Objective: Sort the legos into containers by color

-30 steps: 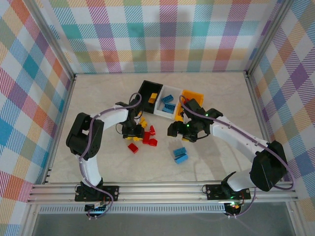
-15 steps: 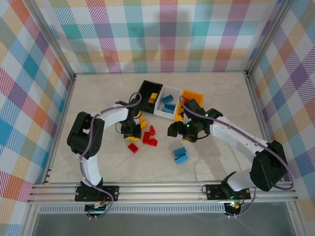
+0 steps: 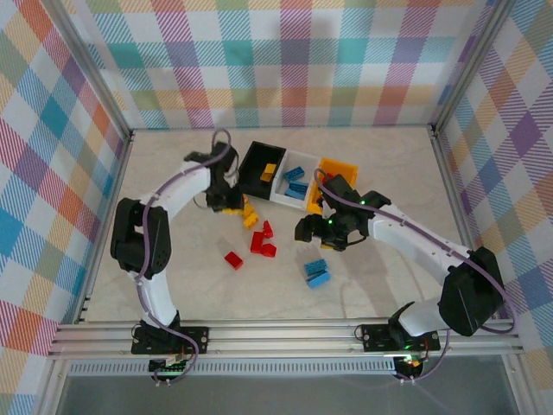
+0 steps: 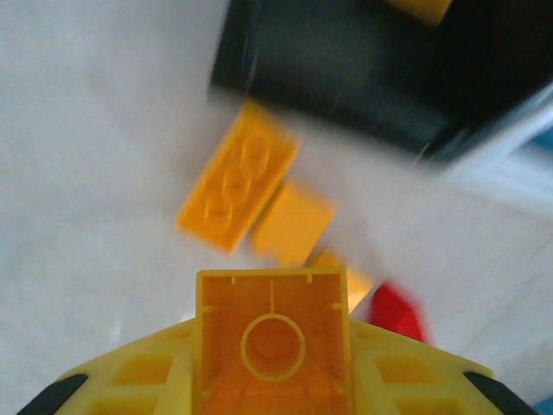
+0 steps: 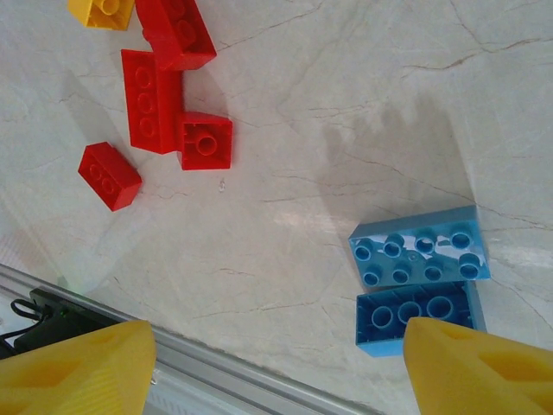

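Observation:
My left gripper point(image 3: 227, 198) is shut on a yellow lego point(image 4: 272, 341), seen hollow side up between the yellow fingers, just left of the black bin point(image 3: 257, 162). The black bin holds a yellow brick point(image 3: 269, 171). More yellow legos point(image 4: 244, 177) lie on the table below it. The white bin point(image 3: 285, 167) holds blue bricks, and the yellow-orange bin point(image 3: 342, 165) stands to its right. Red legos point(image 5: 152, 112) lie mid-table. Two light blue legos point(image 5: 421, 248) lie by my right gripper point(image 5: 276, 372), which hovers open with nothing between its fingers point(image 5: 479, 367).
The three bins stand side by side at the back centre. One red brick point(image 3: 233, 259) lies apart at the left of the pile. A metal rail point(image 3: 285, 333) runs along the near table edge, and checked walls close in the sides.
My left gripper has moved away from the brick pile toward the black bin, carrying the yellow lego. The right arm has barely moved.

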### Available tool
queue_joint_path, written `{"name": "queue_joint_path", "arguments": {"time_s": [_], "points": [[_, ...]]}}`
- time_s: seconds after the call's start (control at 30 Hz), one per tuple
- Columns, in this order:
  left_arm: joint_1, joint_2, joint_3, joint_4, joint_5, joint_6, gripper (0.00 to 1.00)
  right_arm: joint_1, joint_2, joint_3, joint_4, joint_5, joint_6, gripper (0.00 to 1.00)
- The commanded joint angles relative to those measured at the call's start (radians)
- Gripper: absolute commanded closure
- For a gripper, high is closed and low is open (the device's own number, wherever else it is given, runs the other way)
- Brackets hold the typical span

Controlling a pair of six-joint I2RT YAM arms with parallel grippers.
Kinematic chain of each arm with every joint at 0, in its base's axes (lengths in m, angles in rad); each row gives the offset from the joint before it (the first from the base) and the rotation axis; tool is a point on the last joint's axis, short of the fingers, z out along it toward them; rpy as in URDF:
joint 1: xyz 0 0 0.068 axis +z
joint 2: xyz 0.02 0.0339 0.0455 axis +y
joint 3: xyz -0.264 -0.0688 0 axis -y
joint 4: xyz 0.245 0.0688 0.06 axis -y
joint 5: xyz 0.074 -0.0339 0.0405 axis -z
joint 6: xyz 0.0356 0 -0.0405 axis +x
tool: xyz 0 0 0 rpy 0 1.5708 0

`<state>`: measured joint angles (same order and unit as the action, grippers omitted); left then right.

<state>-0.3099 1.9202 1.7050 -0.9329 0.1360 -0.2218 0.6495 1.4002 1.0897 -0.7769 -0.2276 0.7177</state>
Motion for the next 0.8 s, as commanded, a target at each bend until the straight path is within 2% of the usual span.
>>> {"name": "queue_joint_path", "arguments": {"time_s": [0.0,0.13,0.23,0.3,0.5,0.77], "points": [[-0.001,0.131,0.198,-0.051,0.044,-0.023,0.67,0.004,-0.039,0.015,-0.040,0.020,-0.012,0.24],[-0.001,0.308,0.436,-0.083,0.057,-0.051,0.67,0.004,-0.055,0.027,-0.078,0.039,-0.011,0.24],[-0.004,0.375,0.523,-0.074,0.082,-0.067,0.65,0.004,-0.074,0.023,-0.100,0.051,-0.005,0.24],[-0.009,0.408,0.554,-0.073,0.093,-0.068,0.59,0.003,-0.082,0.019,-0.111,0.055,-0.001,0.24],[-0.021,0.432,0.558,-0.064,0.106,-0.059,0.45,0.005,-0.081,0.015,-0.121,0.059,-0.001,0.24],[-0.023,0.353,0.516,-0.074,0.093,-0.038,0.43,0.005,-0.035,0.021,-0.069,0.025,-0.003,0.24]]}}
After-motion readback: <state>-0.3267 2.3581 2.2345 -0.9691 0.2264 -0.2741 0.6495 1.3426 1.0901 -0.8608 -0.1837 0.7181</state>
